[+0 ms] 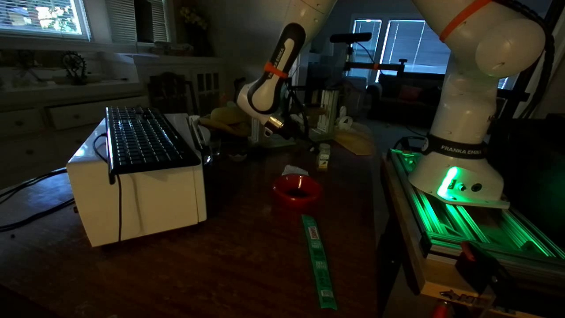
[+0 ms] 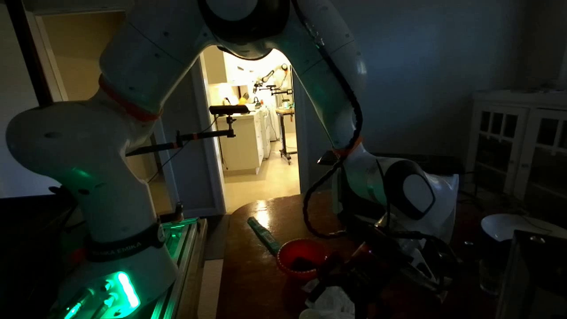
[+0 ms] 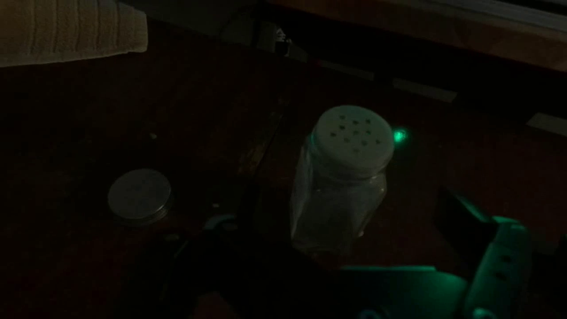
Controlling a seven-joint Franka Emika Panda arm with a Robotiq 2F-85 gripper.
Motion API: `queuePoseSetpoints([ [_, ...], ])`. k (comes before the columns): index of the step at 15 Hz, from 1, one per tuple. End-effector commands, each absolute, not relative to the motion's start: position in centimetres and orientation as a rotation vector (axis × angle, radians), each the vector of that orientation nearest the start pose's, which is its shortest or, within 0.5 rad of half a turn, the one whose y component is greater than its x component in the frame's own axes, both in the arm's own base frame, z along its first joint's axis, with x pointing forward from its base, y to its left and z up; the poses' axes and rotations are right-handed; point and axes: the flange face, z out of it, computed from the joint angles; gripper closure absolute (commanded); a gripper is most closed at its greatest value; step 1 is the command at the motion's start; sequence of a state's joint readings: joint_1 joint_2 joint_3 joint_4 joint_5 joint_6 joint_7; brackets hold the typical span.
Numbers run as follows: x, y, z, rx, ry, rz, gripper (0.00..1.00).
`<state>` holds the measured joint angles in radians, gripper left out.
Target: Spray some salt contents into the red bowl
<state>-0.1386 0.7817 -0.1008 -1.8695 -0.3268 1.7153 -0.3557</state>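
The salt shaker is clear glass with a pale perforated top point(image 3: 354, 137). It stands upright at the middle of the wrist view and also on the table in an exterior view point(image 1: 323, 157). My gripper point(image 3: 347, 206) is open, its dark fingers apart to the left and right of the shaker; I see no contact. In an exterior view the gripper point(image 1: 310, 142) is just behind and above the shaker. The red bowl point(image 1: 296, 202) stands on the table and also shows in an exterior view point(image 2: 305, 246), with something dark inside. The wrist view is very dark.
A round silver lid point(image 3: 139, 195) lies left of the shaker. A crumpled white thing point(image 1: 295, 170) is beside the bowl. A green packet point(image 1: 320, 260) lies near the bowl. A white appliance point(image 1: 154, 203) carries a keyboard point(image 1: 145, 141). A towel point(image 3: 71, 33) lies farther off.
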Motion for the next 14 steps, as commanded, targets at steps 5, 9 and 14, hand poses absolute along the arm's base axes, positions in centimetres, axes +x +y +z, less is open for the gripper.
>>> queuePoseSetpoints([
  [5,48.5,-15.1,4.7,-2.685,-0.463,1.767,0.0],
  [9,48.7,-14.7,3.9,-2.651,-0.455,1.833,0.0],
  [14,48.2,-14.7,2.5,-2.598,-0.452,1.924,0.0],
])
